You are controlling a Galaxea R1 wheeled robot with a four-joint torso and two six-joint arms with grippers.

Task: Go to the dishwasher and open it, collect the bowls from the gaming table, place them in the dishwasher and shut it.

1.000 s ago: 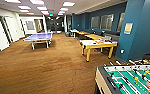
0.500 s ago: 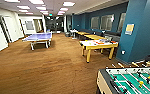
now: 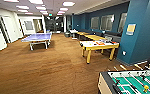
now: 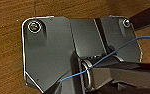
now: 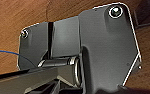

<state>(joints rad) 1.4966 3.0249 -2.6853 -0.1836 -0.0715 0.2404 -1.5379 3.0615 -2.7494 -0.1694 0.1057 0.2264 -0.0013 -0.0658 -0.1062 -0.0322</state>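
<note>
The gaming table (image 3: 99, 45) is seen ahead across the brown floor (image 3: 46, 70), small items on its surface; each gripper's state cannot be told.

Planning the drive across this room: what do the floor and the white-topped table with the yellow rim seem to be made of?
The floor looks like brown wood-look planking or laminate, with a slight sheen under the ceiling lights. The gaming table seems to have a glossy white, hard top, likely plastic or laminate, with a yellow-painted rim and legs; the material beneath the paint is unclear.

A white-topped, yellow-rimmed gaming table (image 3: 99, 45) is standing on brown flooring (image 3: 46, 70) beside teal walls (image 3: 141, 32); the foosball table (image 3: 133, 82) is showing green.
</note>
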